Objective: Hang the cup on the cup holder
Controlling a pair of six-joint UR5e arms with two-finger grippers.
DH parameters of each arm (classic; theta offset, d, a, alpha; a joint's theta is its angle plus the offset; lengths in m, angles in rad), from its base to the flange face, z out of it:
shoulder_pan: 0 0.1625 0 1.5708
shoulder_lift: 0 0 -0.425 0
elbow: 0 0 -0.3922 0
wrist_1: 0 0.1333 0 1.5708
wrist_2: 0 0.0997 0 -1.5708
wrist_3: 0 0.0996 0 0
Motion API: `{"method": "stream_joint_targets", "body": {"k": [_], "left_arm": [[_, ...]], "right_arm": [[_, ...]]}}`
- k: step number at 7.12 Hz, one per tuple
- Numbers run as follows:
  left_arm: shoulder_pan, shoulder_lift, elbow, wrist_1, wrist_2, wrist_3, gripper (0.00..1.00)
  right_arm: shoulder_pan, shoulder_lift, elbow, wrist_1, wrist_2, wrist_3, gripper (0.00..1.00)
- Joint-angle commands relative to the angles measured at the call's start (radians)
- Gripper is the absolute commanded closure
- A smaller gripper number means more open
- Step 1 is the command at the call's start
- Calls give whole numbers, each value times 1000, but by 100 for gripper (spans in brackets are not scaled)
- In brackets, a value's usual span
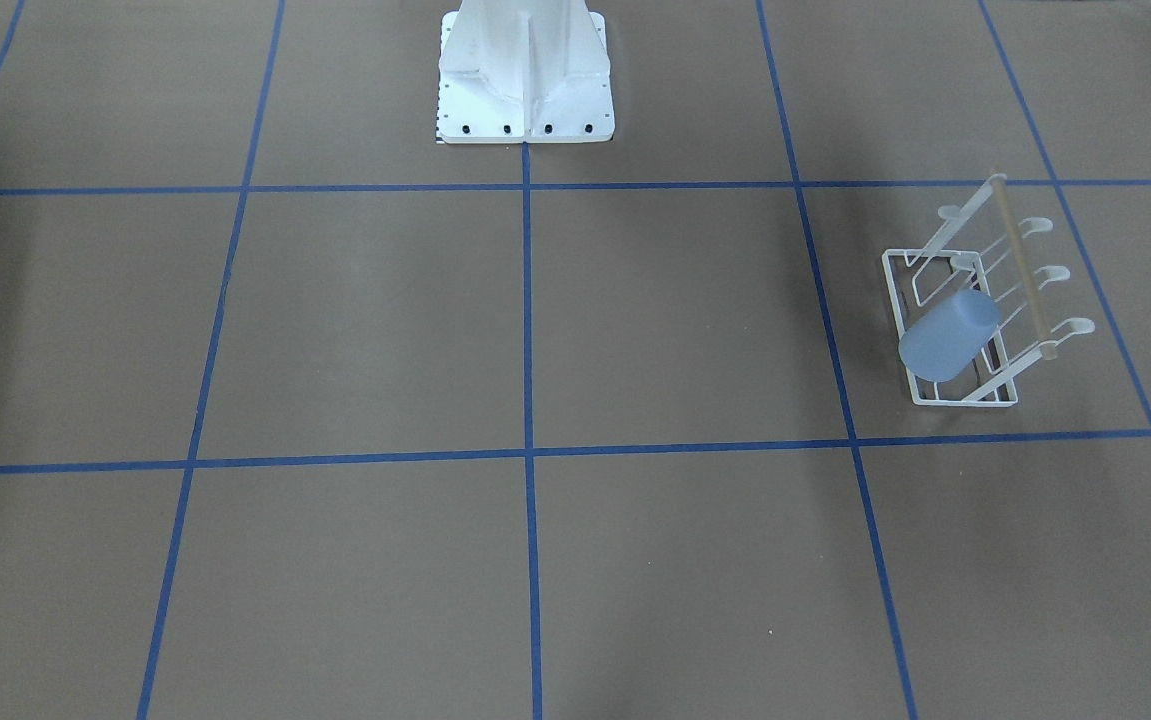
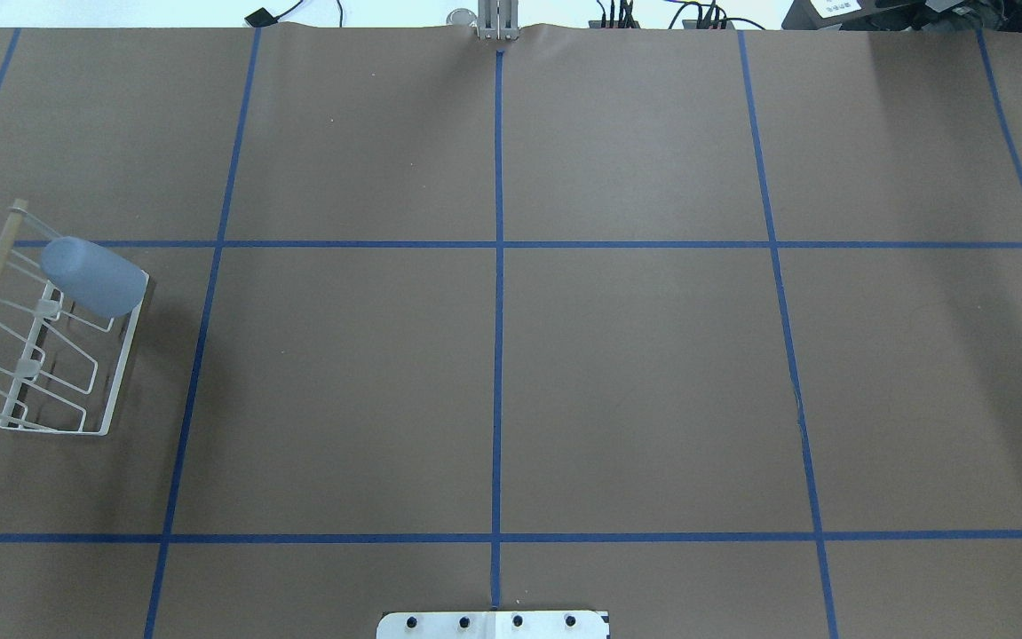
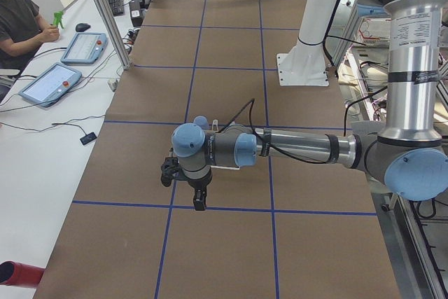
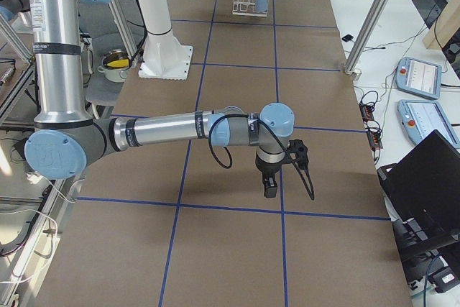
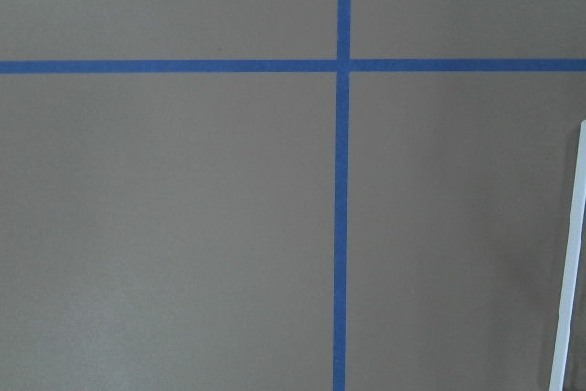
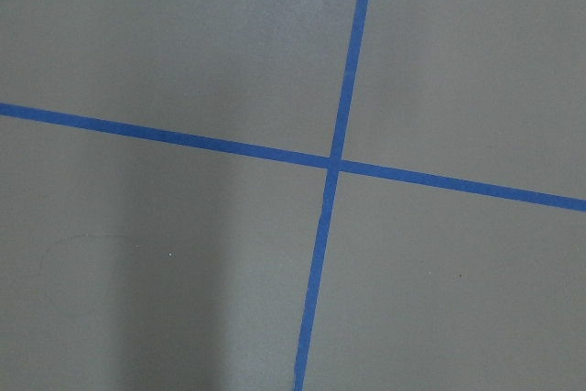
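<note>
From the side views alone, the left gripper (image 3: pixel 199 201) and the right gripper (image 4: pixel 270 190) are seen poised over the table (image 3: pixel 231 243), and whether their jaws are parted or closed cannot be told. Farther off, the overhead, front and right views show the holder (image 2: pixel 127 355) plainly, cropped by the overhead view's left edge, with the cup (image 2: pixel 91 277) slipped tilted over the prong farthest from the pedestal (image 2: pixel 493 624). The cup is seen just beyond the left gripper and well apart from the right, with broad taped table between.
</note>
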Motion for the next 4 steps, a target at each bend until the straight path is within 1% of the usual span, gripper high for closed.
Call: {"method": "stream_joint_targets", "body": {"k": [1, 4], "left_arm": [[-1, -2, -13, -9, -2, 1, 1], [0, -2, -11, -32, -2, 1, 1]], "right_arm": [[0, -10, 2, -25, 0, 0, 0], [0, -10, 3, -26, 2, 0, 0]]}}
